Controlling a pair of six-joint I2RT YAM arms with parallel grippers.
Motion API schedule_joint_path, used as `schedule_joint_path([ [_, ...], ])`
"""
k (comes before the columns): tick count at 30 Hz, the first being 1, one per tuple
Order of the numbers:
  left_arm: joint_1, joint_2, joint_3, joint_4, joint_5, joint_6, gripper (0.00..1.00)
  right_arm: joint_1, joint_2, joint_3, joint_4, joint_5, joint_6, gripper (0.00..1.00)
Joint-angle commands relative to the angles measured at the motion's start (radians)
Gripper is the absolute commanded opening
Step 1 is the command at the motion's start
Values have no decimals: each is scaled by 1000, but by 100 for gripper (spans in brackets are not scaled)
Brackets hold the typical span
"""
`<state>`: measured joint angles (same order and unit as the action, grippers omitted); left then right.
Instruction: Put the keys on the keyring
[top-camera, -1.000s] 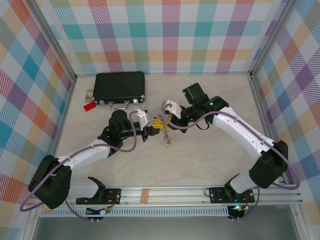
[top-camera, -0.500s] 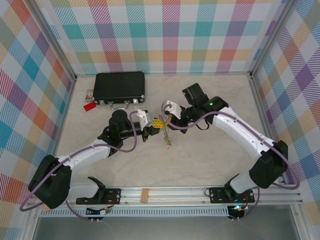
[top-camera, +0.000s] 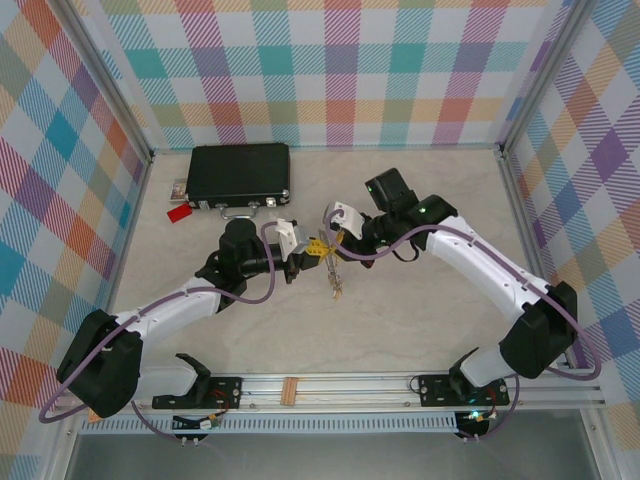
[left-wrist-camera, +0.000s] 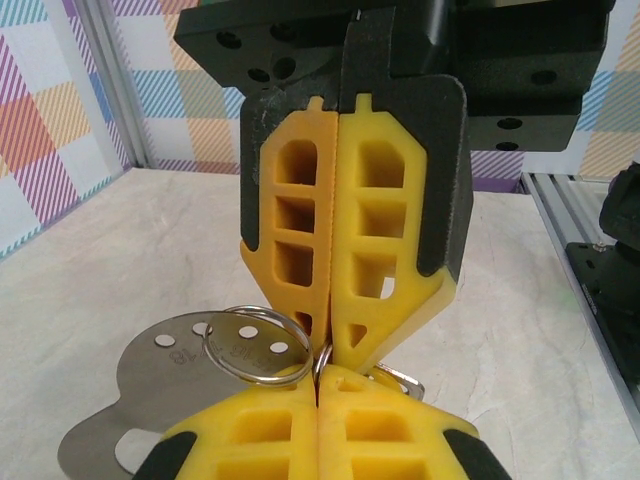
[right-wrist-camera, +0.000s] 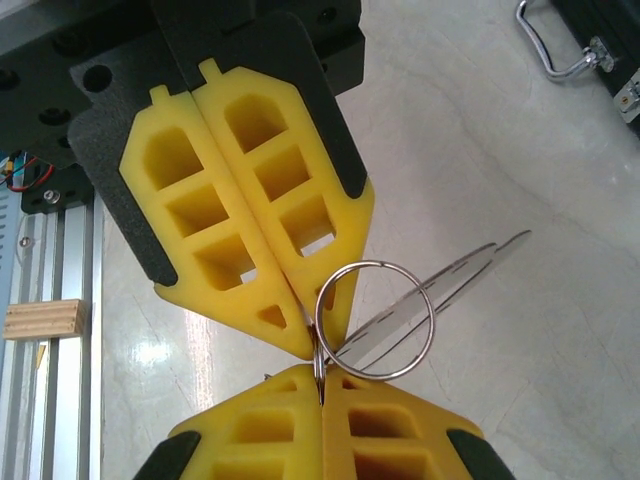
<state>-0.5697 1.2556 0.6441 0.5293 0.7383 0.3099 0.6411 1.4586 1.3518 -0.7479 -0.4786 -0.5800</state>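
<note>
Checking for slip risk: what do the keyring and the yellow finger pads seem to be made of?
Keyring: thin silvery wire with bright glints, likely polished steel. Finger pads: matte yellow, moulded with hollow cells, probably soft plastic or rubber; which one is unclear.

Faint stamped marks on flat silver key (left-wrist-camera: 150, 400), not legible

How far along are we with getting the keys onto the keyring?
About midway, I'd say. Done: the keyring is lifted off the table. In hand: the left gripper and the right gripper both pinch it, jaws shut, tip to tip. Flat metal keys hang at the ring, though whether they are threaded on is unclear. Left: confirming each key is on, then setting the bunch down.
</note>
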Motion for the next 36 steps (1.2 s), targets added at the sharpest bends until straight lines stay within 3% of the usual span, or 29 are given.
schedule_joint_path([
  [1, -21, -15, -12, 105, 0, -23, 0, 4, -58, -35, 77, -10, 48, 12],
  [3, -20, -21, -18, 132, -5, -39, 0, -5, -93, -73, 122, 7, 82, 22],
  [7, -20, -25, -33, 229, -19, -94, 0, -44, -175, -148, 226, -2, 165, 30],
  [13, -20, -2, -65, 459, -52, -210, 0, -142, -295, -281, 428, -75, 362, 32],
  [21, -21, 70, -70, 748, -91, -356, 0, -216, -342, -414, 748, -287, 678, 35],
  [29, -21, 95, -43, 784, -96, -391, 0, -252, -296, -450, 1038, -423, 911, 34],
  [36, -24, 95, -32, 787, -89, -406, 0, -254, -240, -436, 1088, -472, 954, 34],
])
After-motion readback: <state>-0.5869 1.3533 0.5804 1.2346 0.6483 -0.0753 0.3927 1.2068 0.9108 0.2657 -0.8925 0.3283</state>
